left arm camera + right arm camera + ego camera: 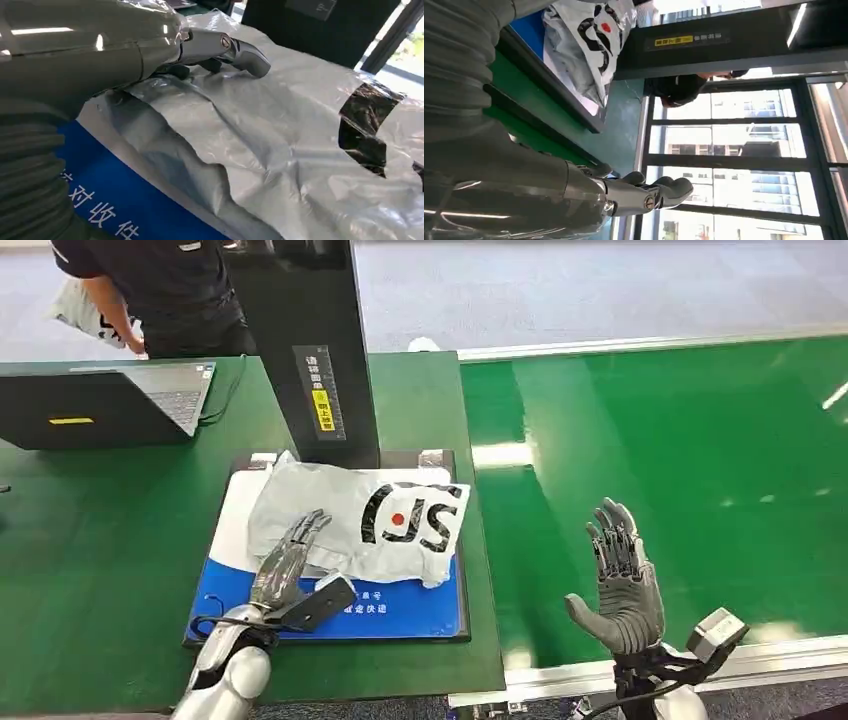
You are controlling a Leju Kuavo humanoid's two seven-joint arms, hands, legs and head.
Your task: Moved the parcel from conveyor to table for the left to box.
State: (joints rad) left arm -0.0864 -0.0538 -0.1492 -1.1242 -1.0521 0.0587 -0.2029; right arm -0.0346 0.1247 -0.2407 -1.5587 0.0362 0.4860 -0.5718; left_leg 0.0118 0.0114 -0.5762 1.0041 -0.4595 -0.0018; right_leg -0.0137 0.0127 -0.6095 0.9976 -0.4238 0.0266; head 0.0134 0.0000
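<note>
The parcel (360,518), a crinkled grey-white poly mailer w/ a black logo and a red dot, lies centre frame in the head view on a blue-and-white mat (400,612) w/ a dark border. The mat sits on the green table (100,540), left half of the picture. The bag's far edge is right at the foot of a black upright post (310,340) carrying a yellow label.

Left hand (288,560) comes up from the lower left, fingers stretched out fairly straight and lying flat on the near left part of the parcel. It's touching the plastic, not wrapped round it; the wrist view shows the fingers (240,52) resting on top of the wrinkled film w/ nothing pinched.

Right hand (625,585) is lower right, over the glossy green conveyor belt (680,460), palm upright, fingers spread apart, thumb out to the side, holding nothing. It's well apart from the parcel.

Upper left on the table: an open laptop (110,400). Behind it, at the top left edge, a person in a dark top (160,285) stands holding something pale.
</note>
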